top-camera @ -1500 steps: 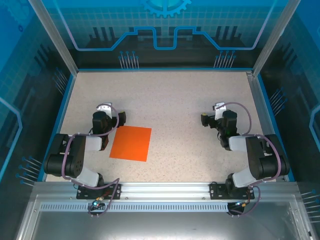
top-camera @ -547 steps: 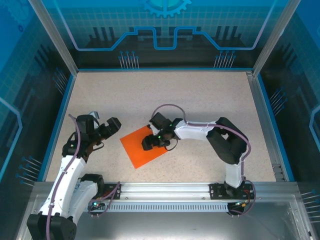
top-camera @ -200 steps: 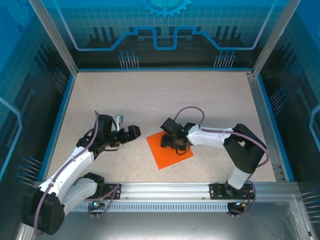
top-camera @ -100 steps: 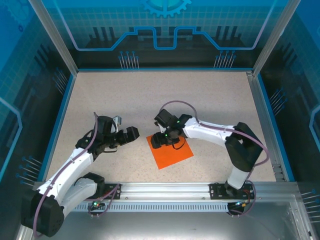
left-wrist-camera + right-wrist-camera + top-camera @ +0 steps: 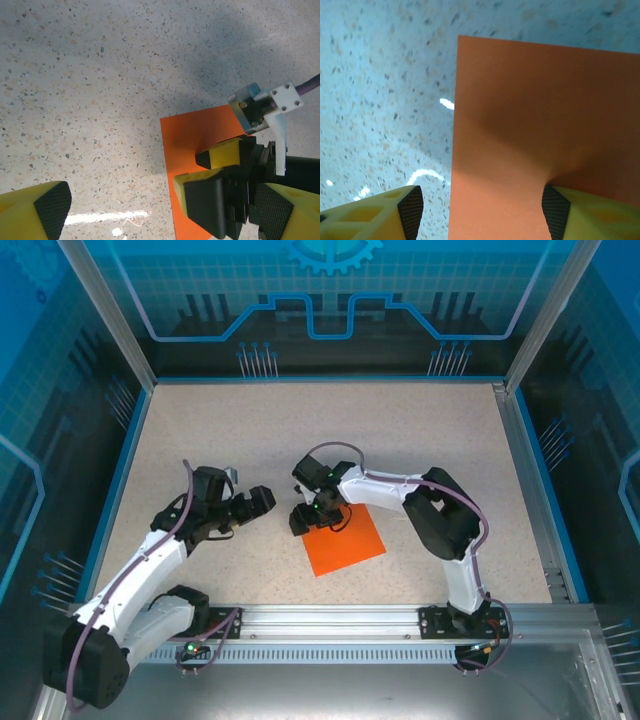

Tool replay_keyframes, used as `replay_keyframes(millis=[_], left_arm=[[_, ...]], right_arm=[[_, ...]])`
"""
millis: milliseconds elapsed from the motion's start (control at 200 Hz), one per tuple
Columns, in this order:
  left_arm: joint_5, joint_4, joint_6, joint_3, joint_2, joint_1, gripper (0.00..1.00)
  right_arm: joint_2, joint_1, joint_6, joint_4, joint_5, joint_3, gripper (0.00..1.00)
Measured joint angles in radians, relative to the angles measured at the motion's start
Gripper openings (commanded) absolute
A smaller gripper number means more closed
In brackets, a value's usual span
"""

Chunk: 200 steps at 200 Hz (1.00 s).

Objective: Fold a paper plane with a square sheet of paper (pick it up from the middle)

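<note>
One thin, bright orange square sheet of paper (image 5: 345,540) lay flat on the speckled table (image 5: 300,430), near its middle. The right gripper (image 5: 305,520) stood open astride one edge of the sheet, one finger (image 5: 585,210) on the paper and the other on bare table. Just beside it, the left gripper (image 5: 262,502) hung wide open.

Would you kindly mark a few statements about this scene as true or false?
1. The thin bright orange square sheet of paper lies unfolded on the speckled table. True.
2. The left gripper is shut on the sheet. False: it is open, beside the sheet and apart from it.
3. The right gripper straddles an edge of the sheet, one fingertip on paper, one on the table. True.
4. The sheet is already folded into a pointed dart. False: it is a plain square.
</note>
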Motion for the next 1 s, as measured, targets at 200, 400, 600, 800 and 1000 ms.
replay_keyframes(millis=[200,400,600,800,1000], left_arm=[[0.006,0.016,-0.054,0.002,0.030,0.000,0.99],[0.007,0.015,-0.078,0.005,0.030,0.000,0.98],[-0.003,0.023,-0.077,0.002,-0.017,0.000,0.98],[-0.027,0.128,-0.050,-0.065,-0.034,0.000,0.99],[-0.055,0.182,-0.003,-0.050,0.060,0.000,0.99]], right_arm=[[0.002,-0.010,0.135,0.031,0.023,0.000,0.69],[0.001,-0.010,0.179,0.056,0.058,0.010,0.72],[-0.069,-0.016,0.132,0.094,0.136,-0.033,0.83],[-0.263,-0.016,0.055,0.087,0.238,-0.100,0.88],[-0.290,-0.016,0.010,0.019,0.326,-0.099,0.80]])
